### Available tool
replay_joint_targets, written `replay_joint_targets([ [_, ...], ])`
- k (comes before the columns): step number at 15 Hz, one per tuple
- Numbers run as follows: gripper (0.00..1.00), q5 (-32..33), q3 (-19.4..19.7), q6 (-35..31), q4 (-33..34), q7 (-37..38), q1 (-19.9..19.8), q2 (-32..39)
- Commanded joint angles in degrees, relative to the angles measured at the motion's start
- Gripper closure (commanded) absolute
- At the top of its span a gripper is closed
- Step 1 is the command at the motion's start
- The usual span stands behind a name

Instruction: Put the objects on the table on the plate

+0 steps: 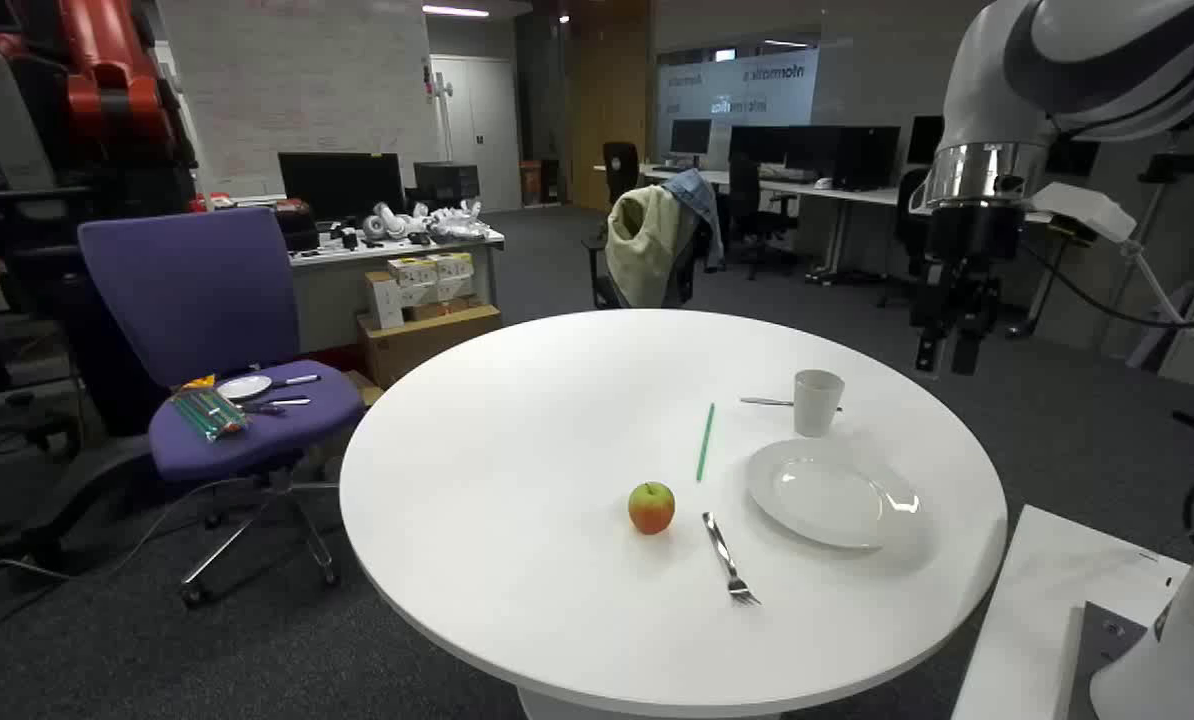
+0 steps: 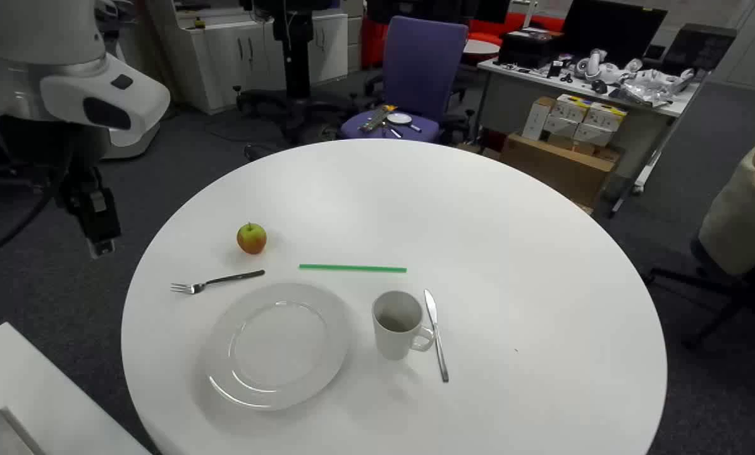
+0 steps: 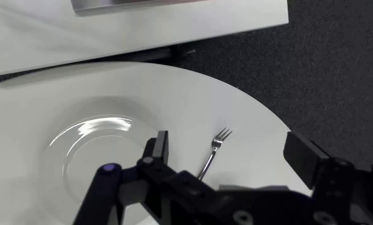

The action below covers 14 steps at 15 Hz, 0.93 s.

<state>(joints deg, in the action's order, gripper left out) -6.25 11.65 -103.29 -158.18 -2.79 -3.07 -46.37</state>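
Dark and close at the bottom of the wrist view is the Robotiq gripper (image 3: 230, 153), its jaws spread wide with a broad gap between the fingers. Below it lies the round white table (image 3: 252, 128), bearing a white dinner plate (image 3: 92, 170) partly covered by one finger. A metal fork (image 3: 212, 154) shows through the gap, lying on the table beside the plate, tines toward the table's edge. Past the plate, beyond that edge, is a straight-edged white surface (image 3: 127, 34).

In an exterior view, the gripper hangs in mid-air, fingertips down, well apart from the plate. A green-and-red apple (image 1: 651, 508) sits on the table, with the fork between it and the plate. A thin green stick (image 1: 705, 443) lies near the plate, and a white mug (image 1: 818, 403) stands upright just beside the plate's rim. Well apart from the plate, off the table, is a purple office chair (image 1: 202, 310).

In an exterior view, a table knife (image 2: 438, 338) lies on the table, with the mug between it and the plate; the mug's handle points away from the plate. Fork, apple, stick, mug and knife all rest outside the plate's rim. The gripper appears nearly edge-on here, so the gap between its jaws is hard to make out.
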Motion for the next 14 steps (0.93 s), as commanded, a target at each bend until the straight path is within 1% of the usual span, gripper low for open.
replay_joint_targets([
  [1,0.0,-0.8,-1.2,0.2,0.1,-0.9,-1.4,0.3],
  [8,0.0,-0.8,-1.2,0.2,0.1,-0.9,-1.4,0.3],
  [10,0.0,-1.1,-2.0,-2.8,0.3,0.3,-1.4,1.8],
  [14,0.0,-2.6,-4.8,-13.4,1.7,2.5,0.5,7.5],
])
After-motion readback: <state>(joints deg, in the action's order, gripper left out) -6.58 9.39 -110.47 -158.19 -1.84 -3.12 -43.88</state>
